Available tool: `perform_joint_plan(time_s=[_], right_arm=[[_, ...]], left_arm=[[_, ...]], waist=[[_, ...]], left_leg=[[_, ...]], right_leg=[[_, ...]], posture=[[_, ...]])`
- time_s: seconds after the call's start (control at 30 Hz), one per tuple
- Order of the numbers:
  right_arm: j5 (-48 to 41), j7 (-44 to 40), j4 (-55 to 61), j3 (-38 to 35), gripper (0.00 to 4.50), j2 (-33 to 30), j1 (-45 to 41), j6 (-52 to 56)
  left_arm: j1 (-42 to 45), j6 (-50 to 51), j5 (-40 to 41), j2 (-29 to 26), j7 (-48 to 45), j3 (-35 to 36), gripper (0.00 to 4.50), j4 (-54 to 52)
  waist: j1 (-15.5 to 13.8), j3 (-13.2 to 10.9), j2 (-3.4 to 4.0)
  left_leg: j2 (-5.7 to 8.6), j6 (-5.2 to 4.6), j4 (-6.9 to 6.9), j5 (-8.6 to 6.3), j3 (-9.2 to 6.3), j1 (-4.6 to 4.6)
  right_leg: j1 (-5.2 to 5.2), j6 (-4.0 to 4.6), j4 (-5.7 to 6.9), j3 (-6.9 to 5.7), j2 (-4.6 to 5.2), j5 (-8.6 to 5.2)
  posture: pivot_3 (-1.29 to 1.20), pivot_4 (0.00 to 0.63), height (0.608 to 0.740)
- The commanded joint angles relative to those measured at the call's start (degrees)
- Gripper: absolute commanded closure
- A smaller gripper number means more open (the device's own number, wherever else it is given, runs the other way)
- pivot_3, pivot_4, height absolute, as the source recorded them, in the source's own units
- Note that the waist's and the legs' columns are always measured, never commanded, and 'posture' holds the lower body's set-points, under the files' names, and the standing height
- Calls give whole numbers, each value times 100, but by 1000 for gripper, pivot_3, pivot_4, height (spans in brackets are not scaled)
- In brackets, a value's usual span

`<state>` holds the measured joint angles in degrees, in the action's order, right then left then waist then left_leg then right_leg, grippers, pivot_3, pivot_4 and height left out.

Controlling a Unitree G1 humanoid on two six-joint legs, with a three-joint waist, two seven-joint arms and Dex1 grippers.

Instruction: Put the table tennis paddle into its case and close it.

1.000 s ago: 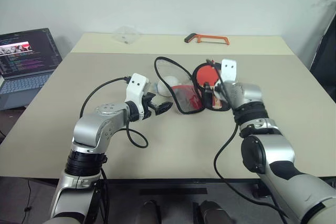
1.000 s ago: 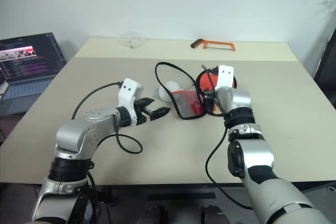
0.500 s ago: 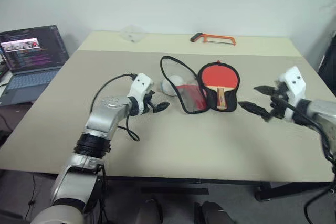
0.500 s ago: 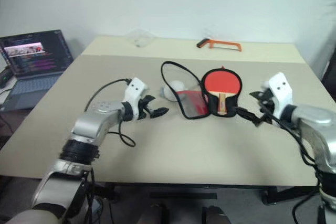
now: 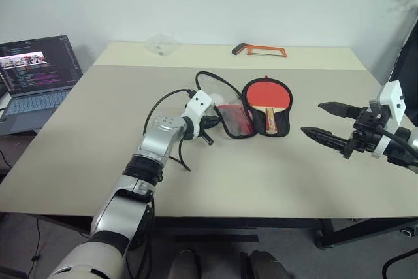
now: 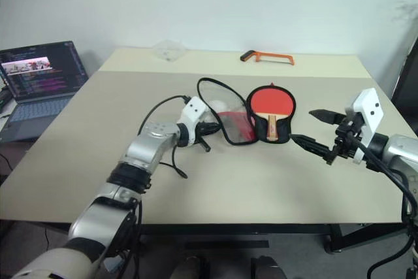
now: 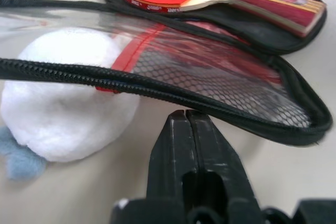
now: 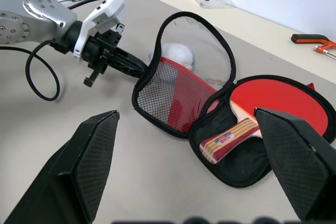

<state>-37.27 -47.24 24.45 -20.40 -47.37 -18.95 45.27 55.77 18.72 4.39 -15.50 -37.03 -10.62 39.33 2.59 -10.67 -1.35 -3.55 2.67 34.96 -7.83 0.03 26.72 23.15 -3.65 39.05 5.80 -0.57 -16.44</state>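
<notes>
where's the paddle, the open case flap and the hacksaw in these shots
table tennis paddle (image 5: 265,93): left eye view, on the red rubber blade.
case flap (image 8: 173,95): right wrist view, on the mesh pocket of the raised flap.
hacksaw (image 5: 258,48): left eye view, on the orange frame.

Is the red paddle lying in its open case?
Yes, the paddle lies on the black half of the open case, with the mesh flap folded aside.

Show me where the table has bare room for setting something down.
Free: the near strip of the table in front of the case, and the left side toward the laptop. Crowded: the middle, with case, paddle, white plush and left gripper.
</notes>
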Motion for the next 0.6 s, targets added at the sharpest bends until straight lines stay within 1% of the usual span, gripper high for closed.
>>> perform_joint_plan(time_s=[0.03, 0.1, 0.17, 0.23, 0.3, 0.4, 0.47, 0.53, 0.57, 0.6], right_arm=[[-165, 234, 220, -160, 0, 36, -182, -107], [-259, 363, 282, -260, 0, 34, -221, -45], [-368, 450, 403, -355, 0, -19, -164, 28], [-464, 528, 491, -415, 0, -56, -112, 81], [-578, 710, 582, -513, 0, -76, -70, 250], [-880, 1276, 460, -657, 0, 32, -204, 777], [-840, 1965, 91, -500, 0, 442, -516, 1034], [-873, 2668, -478, -406, 0, 1028, -910, 1453], [-900, 2857, -635, -418, 0, 1201, -1032, 1609], [-978, 3172, -974, -548, 0, 1573, -1242, 1676]], left_arm=[[1042, -1242, -92, 875, 743, 256, 4454, 1054], [1476, -1733, -94, 1356, 987, 388, 4454, 1705], [1787, -2005, -64, 1787, 1174, 528, 4454, 2200], [1961, -2149, -59, 2039, 1227, 631, 4454, 2520], [1936, -2087, -327, 2238, 1354, 425, 4454, 2719], [1787, -1857, -385, 2047, 1336, 467, 4454, 2606], [1614, -1700, -209, 1570, 858, 653, 4454, 2207], [1335, -1381, 9, 1074, 124, 742, 4454, 1578], [1229, -1245, 70, 953, -85, 741, 4454, 1333], [989, -1067, 171, 683, -440, 734, 4454, 829]], waist=[[-114, -1, -2], [-168, -2, -4], [-177, -2, -4], [-172, -2, -3], [-107, 0, 0], [-12, 0, 1], [92, 0, 1], [185, 0, 1], [211, 0, 1], [208, 1, 4]], left_leg=[[1, 0, 3, 0, -2, 4], [10, 0, 5, 0, -2, 14], [22, 0, 3, -1, 4, 18], [30, 1, -4, -3, 6, 18], [30, 1, -11, -3, 5, 14], [28, 1, -16, -3, -1, 5], [25, 0, -15, -2, -3, -1], [13, 3, -12, 2, -3, -10], [7, 3, -13, 5, -5, -21], [4, 7, -13, 12, -10, -23]], right_leg=[[0, -1, -2, -2, 0, 0], [0, -5, -11, -3, 6, 2], [0, -15, -18, 1, 19, -3], [0, -22, -19, 6, 25, -8], [1, -18, -15, 5, 24, -10], [4, -13, 0, 5, 21, -13], [3, -12, 6, 6, 18, -12], [4, 1, 7, 12, 5, 3], [-1, 7, 9, 14, -2, 12], [-1, 11, 11, 13, -6, 20]], posture=[[0, 150, 740], [0, 150, 740], [0, 150, 740], [0, 150, 740], [0, 150, 740], [0, 150, 740], [0, 150, 740], [0, 150, 740], [0, 150, 740], [0, 150, 740]])
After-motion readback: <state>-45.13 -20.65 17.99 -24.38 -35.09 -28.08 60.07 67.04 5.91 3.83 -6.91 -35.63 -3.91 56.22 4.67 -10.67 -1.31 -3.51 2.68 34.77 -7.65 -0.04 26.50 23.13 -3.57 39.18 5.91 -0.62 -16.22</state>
